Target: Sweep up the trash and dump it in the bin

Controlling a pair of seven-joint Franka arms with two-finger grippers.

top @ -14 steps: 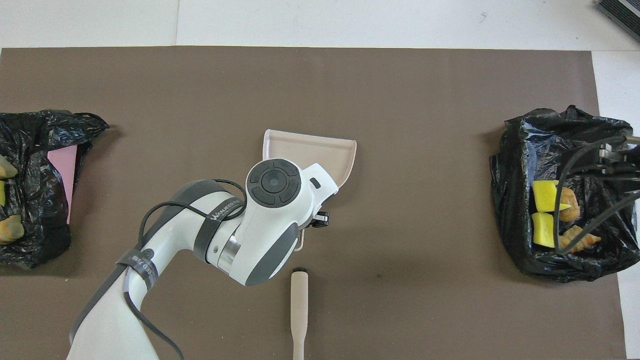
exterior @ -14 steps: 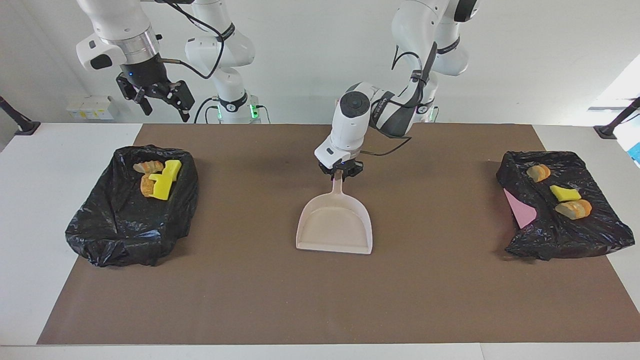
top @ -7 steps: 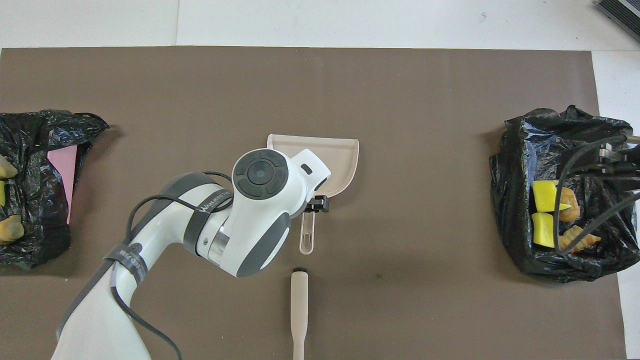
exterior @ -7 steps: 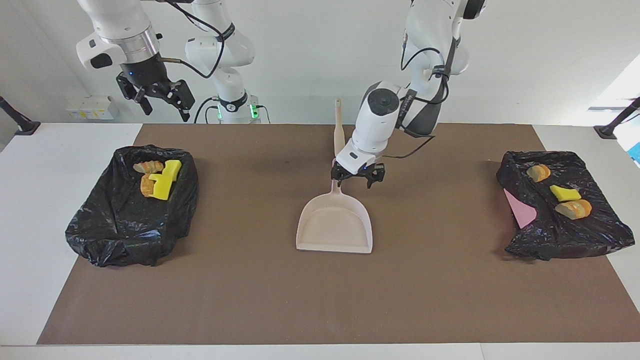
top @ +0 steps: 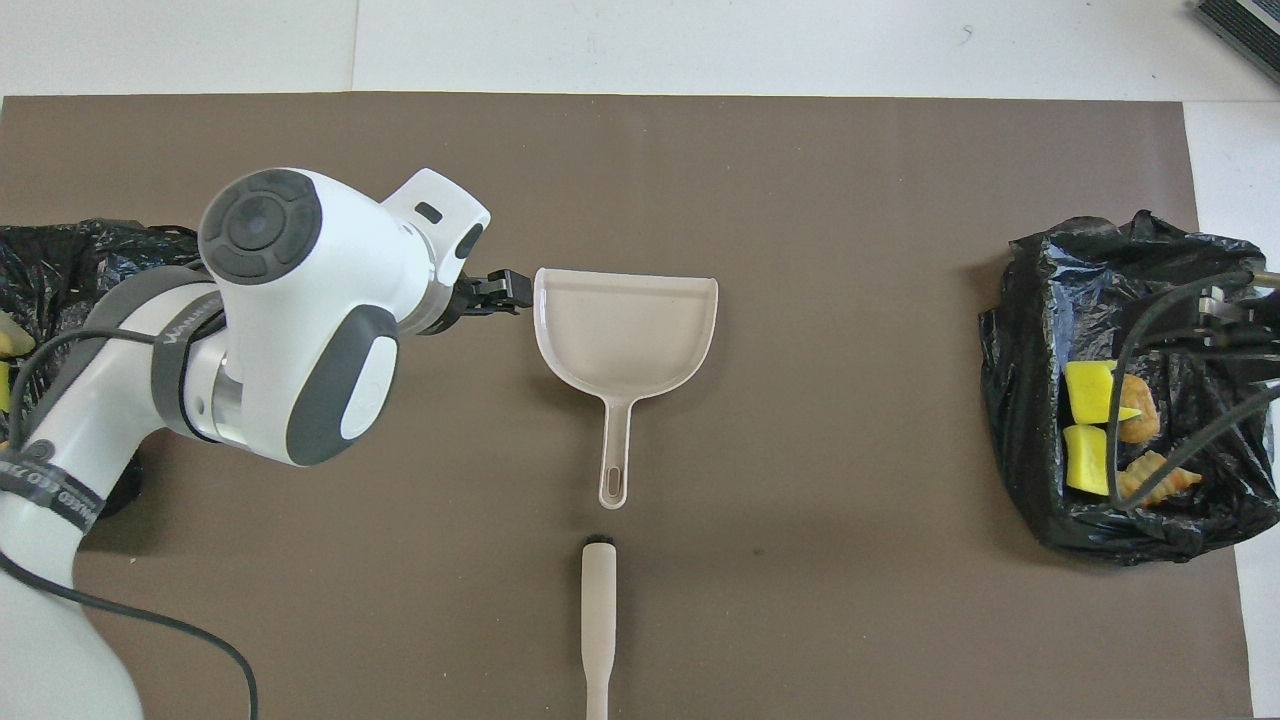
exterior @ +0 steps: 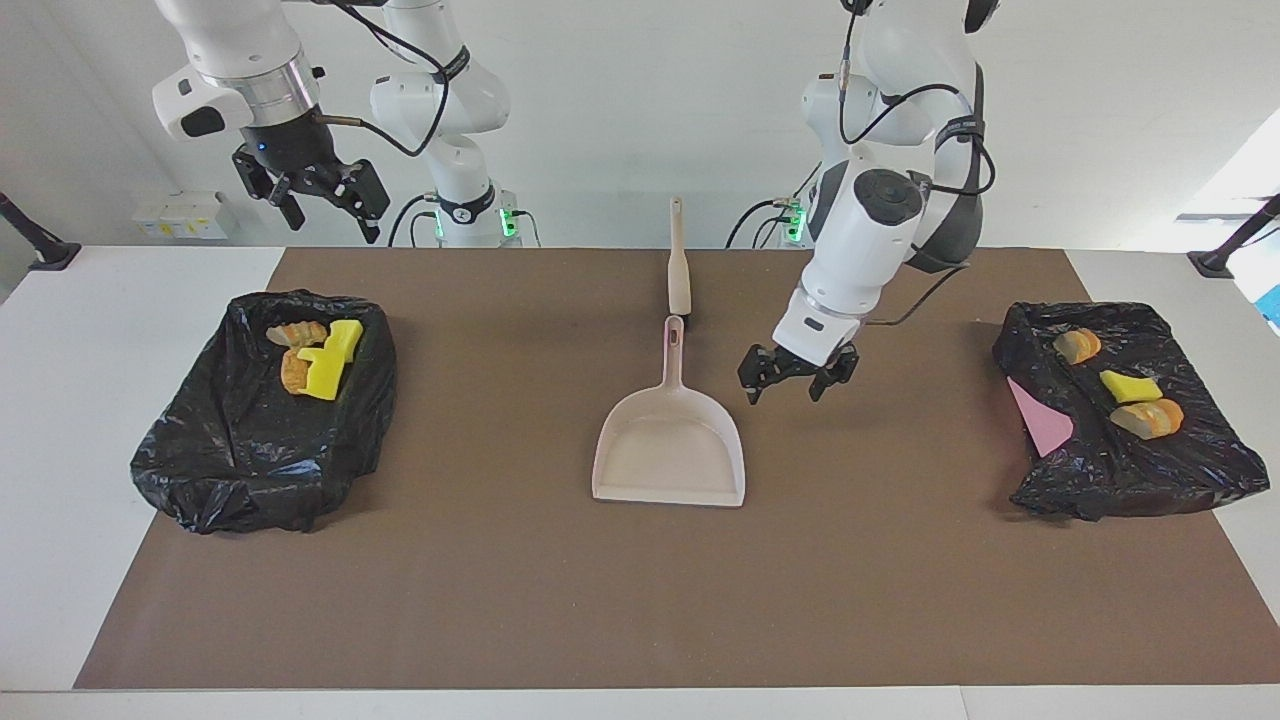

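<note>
All the trash I can see lies in two black-bagged bins. The bin (exterior: 230,470) (top: 1040,330) at the right arm's end holds yellow sponge chunks (exterior: 330,368) (top: 1088,425) and bread-like lumps (exterior: 295,335). The bin (exterior: 1150,480) (top: 60,250) at the left arm's end holds a yellow chunk (exterior: 1130,385) and two beige-orange lumps (exterior: 1077,345). The beige dustpan (exterior: 670,440) (top: 625,335) lies flat mid-mat. My left gripper (exterior: 785,392) (top: 500,293) hangs open and empty over the mat, beside the pan toward the left arm's end. My right gripper (exterior: 330,215) waits open, high over its bin.
The beige-handled brush (exterior: 679,258) (top: 598,620) lies on the mat in line with the dustpan's handle, nearer to the robots. A pink patch (exterior: 1040,420) shows through the bag of the bin at the left arm's end. The brown mat (exterior: 640,600) covers most of the white table.
My left gripper opened, let go of the dustpan's handle, and swung up and away toward the left arm's end. The dustpan stays on the mat. The right arm has not moved.
</note>
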